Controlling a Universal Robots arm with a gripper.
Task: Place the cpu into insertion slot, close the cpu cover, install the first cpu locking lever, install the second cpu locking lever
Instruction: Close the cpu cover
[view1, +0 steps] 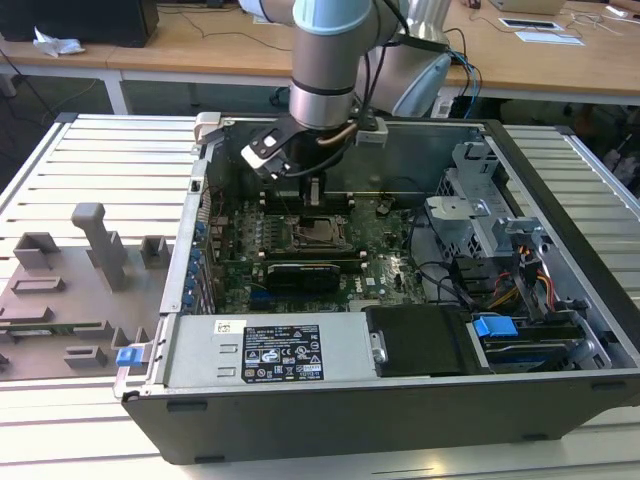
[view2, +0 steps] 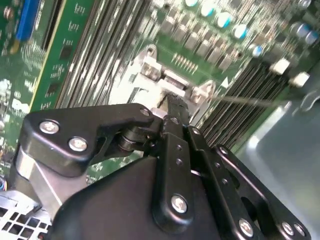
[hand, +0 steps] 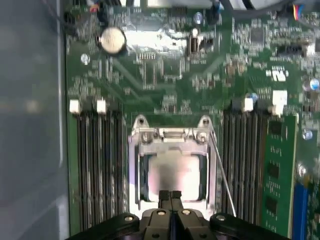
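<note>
cpu (hand: 172, 172): a pale silvery metal top is seen, dull rather than mirrored.
cpu cover (hand: 172, 135): bare bright metal, marked by glossy highlights.
locking lever (hand: 222, 175): thin polished metal wire.
motherboard (hand: 165, 75): green lacquered board, faintly glossy.
gripper (hand: 170, 196): smooth matt black links, studded with shiny steel screws.
computer case (view1: 400, 420): dark grey sheet metal, matt.
table (view1: 100, 150): ribbed pale metal, satin finish.

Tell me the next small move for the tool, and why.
Probably slide the tool sideways toward the thin locking lever. The cpu looks seated, the cpu cover appears to lie flat over it, and the shut tool tips sit at the cover's free edge, while the lever stands unlatched beside it.
</note>
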